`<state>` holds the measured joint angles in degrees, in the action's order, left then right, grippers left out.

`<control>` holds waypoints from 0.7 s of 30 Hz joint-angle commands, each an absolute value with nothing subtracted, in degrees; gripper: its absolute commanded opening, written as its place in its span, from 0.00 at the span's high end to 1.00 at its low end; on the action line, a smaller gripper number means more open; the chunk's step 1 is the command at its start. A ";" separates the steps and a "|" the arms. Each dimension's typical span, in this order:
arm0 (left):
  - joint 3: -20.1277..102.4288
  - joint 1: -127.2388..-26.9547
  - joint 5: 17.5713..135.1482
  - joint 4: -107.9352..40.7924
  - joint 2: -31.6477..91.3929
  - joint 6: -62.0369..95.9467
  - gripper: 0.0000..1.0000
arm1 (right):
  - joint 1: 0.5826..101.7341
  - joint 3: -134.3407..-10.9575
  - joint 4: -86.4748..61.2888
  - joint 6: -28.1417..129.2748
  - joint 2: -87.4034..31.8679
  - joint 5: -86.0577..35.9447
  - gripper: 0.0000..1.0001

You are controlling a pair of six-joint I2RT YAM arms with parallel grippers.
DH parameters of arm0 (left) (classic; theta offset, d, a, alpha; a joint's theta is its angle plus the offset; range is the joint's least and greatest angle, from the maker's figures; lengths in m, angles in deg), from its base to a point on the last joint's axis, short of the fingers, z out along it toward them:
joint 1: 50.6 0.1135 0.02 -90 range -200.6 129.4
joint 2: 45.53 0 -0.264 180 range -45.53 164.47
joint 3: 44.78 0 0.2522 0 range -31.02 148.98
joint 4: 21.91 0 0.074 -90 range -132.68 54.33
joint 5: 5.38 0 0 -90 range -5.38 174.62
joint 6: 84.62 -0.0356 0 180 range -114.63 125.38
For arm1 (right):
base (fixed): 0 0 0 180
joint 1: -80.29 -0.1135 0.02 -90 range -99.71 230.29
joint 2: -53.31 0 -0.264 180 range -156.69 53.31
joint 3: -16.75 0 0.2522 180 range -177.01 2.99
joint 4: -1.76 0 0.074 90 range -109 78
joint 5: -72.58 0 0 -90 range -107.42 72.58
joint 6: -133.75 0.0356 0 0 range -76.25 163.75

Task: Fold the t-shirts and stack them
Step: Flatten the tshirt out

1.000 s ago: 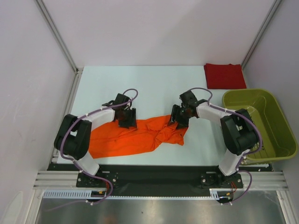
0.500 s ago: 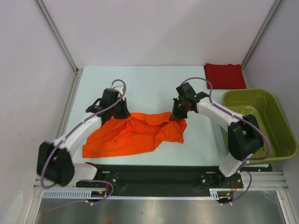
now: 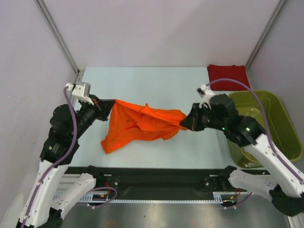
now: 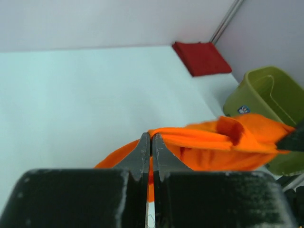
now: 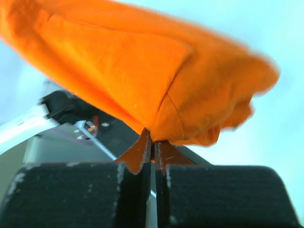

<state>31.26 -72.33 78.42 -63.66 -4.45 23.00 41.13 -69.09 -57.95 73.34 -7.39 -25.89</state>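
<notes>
The orange t-shirt (image 3: 140, 124) hangs in the air above the table, stretched between both arms, with a loose part drooping at the lower left. My left gripper (image 3: 111, 105) is shut on its left edge; in the left wrist view the fingertips (image 4: 152, 137) pinch the orange cloth (image 4: 223, 142). At the right edge my right gripper (image 3: 186, 121) is also shut on the shirt, and its wrist view shows the cloth (image 5: 142, 66) bunched above the pinched tips (image 5: 153, 137). The dark red t-shirt (image 3: 228, 77) lies folded at the table's far right corner.
An olive-green basket (image 3: 278, 118) stands along the right side of the table, under my right arm. Metal frame posts (image 3: 57, 35) run along the walls at the back. The black base rail (image 3: 161, 178) lies along the near edge.
Both grippers closed on the orange shirt's edges, then lifted it off the table and pulled apart, the left arm swinging out left and the right arm out right.
</notes>
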 commanded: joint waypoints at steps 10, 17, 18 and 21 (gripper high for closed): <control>50.19 -72.39 77.08 -61.98 11.23 17.50 0.99 | 48.11 -56.52 -62.90 79.17 6.12 -22.24 0.84; 51.25 -73.80 66.62 -59.06 17.83 20.76 1.00 | 51.64 -54.14 -52.09 74.43 -0.29 -41.66 0.36; 50.99 -74.24 65.30 -58.10 17.57 20.58 1.00 | 50.68 -54.49 -48.86 73.64 -3.26 -42.37 0.34; 49.41 -75.56 62.65 -57.21 16.26 21.37 1.00 | 46.28 -57.47 -42.70 68.99 -9.16 -44.39 0.32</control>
<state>48.68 -74.19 68.87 -63.75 19.81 20.03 49.22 -54.23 -53.41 74.43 -4.90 -37.56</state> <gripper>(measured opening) 0.011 0.677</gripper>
